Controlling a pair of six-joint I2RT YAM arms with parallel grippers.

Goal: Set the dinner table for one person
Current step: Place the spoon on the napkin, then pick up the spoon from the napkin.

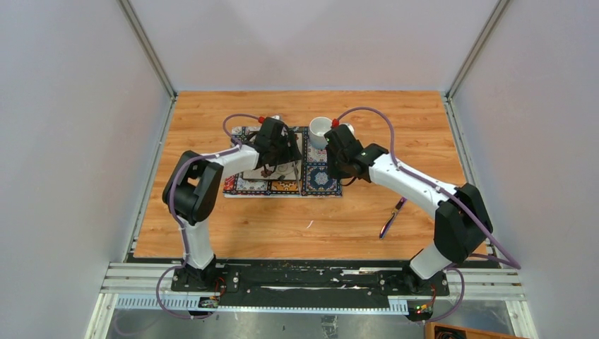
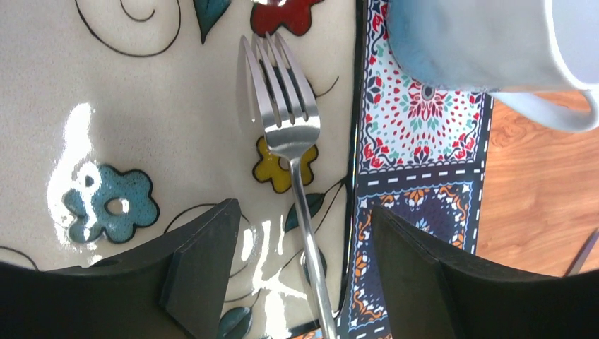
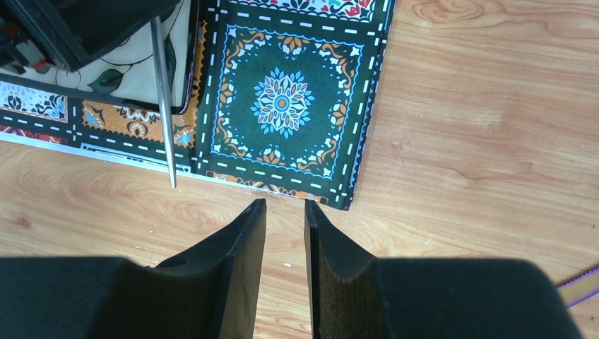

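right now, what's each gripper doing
left gripper: open, straddling the fork handle, not gripping it
right gripper: narrowly open, holding nothing

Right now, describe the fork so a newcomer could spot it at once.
On the wooden table, find the tile-patterned placemat, then the cream flowered plate on it. The fork lies along the plate's edge nearest the white mug, between the open jaws of the left gripper. It is the only shiny metal thing on the plate, four tines.
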